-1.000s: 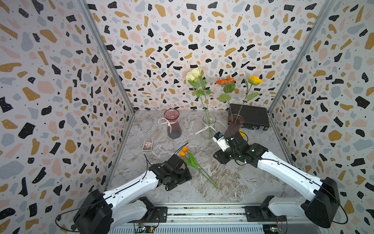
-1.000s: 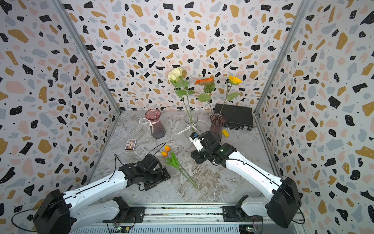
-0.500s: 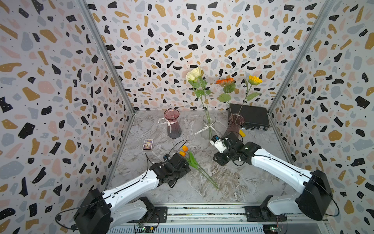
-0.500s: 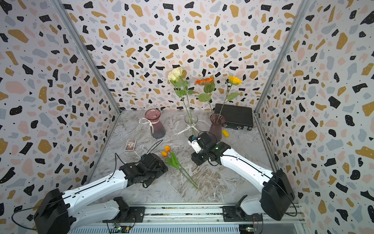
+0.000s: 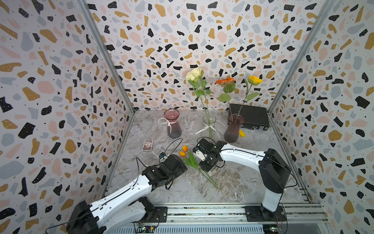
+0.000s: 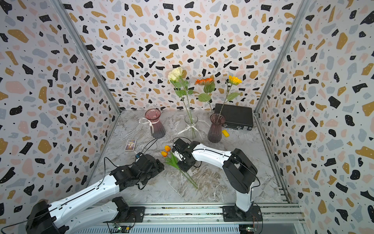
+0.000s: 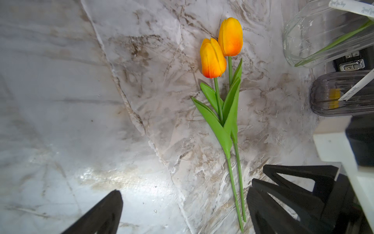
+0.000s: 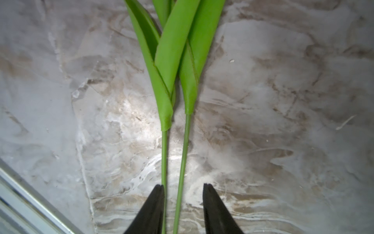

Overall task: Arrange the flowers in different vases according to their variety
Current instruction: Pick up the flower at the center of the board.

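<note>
1. Tulips: two orange artificial tulips (image 7: 212, 58) lie flat, side by side, on the marble-patterned desk (image 5: 232, 182), blooms pointing far-left.
2. Right end effector (image 8: 183, 186) is released, its jaws straddling both green stems (image 8: 164, 154); neither jaw touches a stem.
3. Left end effector (image 7: 185, 190) gapes wide, grasping nothing, just left of the tulips.
4. Far back, cream-white roses (image 5: 194, 74) stand in the clear glass vase (image 5: 208, 123), an orange daisy (image 5: 225, 81) and a yellow daisy (image 5: 254, 80) in the ribbed purple-brown vase (image 5: 233, 129); the ribbed pink-red vase (image 5: 173, 125) stands left.

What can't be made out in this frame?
Small printed card: print too small, both top views.
Yellow block beside ribbed purple-brown glass vase: too small to identify.
Right end effector: tips hidden under its own body, both top views.
Two orange tulips: blooms cut off, right wrist view.
</note>
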`<state>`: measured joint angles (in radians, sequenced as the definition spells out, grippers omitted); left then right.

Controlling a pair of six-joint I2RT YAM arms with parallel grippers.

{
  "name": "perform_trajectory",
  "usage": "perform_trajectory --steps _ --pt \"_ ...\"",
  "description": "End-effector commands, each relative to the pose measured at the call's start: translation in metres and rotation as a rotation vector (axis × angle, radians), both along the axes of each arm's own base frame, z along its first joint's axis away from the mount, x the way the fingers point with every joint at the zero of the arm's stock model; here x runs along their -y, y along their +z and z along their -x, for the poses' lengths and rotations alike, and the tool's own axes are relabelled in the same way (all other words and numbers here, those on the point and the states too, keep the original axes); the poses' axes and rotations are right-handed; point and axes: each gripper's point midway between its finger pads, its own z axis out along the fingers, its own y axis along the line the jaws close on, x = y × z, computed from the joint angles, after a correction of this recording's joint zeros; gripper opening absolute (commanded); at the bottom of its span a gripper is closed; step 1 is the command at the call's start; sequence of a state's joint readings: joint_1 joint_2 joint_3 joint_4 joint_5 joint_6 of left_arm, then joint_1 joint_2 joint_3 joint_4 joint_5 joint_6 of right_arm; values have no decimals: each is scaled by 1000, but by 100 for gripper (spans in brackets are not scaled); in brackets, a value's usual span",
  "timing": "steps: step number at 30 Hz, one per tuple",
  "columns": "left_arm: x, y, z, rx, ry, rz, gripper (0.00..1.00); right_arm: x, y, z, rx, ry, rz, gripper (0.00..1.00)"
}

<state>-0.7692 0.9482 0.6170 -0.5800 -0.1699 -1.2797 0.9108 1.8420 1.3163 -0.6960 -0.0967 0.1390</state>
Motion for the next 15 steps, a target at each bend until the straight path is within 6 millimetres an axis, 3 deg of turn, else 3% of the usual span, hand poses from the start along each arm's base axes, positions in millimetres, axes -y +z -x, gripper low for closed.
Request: perform_trajectory --steps 1,5,15 --pt "-10 -1 3 17 -21 -59 100 4 -7 0 -15 -21 52 38" --pt "-12 3 3 29 -29 -70 100 -2 -21 -2 -36 -30 70 37" --pt "-9 -3 4 16 -35 -55 100 -12 -34 -8 -39 -40 101 34"
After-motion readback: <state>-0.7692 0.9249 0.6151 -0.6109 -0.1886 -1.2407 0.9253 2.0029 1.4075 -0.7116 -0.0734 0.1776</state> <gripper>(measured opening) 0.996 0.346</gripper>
